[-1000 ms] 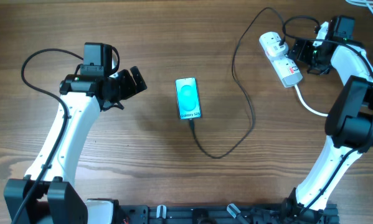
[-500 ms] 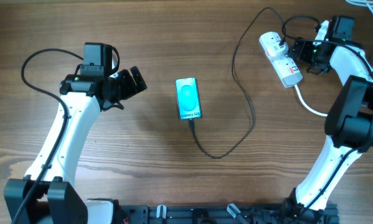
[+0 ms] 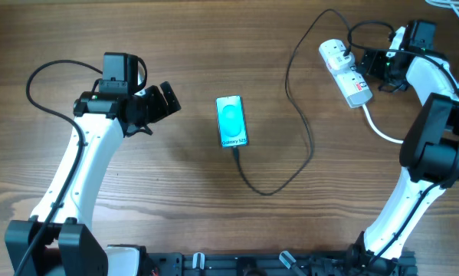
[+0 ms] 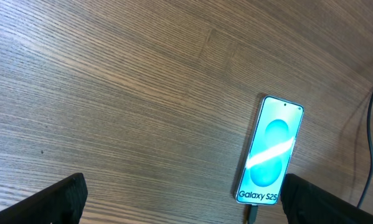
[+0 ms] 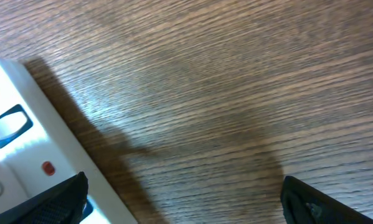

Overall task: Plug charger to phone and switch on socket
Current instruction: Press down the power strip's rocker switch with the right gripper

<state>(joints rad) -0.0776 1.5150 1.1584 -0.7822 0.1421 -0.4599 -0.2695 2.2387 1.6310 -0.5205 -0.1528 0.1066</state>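
Socket (image 3: pixel 344 70), phone (image 3: pixel 231 120) and charger (image 3: pixel 311 146) unmoved lately; right gripper (image 3: pixel 371 67) wide open beside socket, left gripper (image 3: pixel 159 107) wide, empty; likely pausing before switch press

The phone (image 3: pixel 231 121) is bright blue (with a white strip), the socket (image 3: pixel 349 77) white with red dots, the table (image 3: pixel 214 46) brown and stripy

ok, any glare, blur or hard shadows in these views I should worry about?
Left wrist: a bright diagonal glare streak crosses the phone screen, though the lettering still reads fine. Right wrist: the socket sits close to the lens and looks soft, and it throws a dark shadow onto the table. Overhead: sharp and evenly lit, shadows faint.
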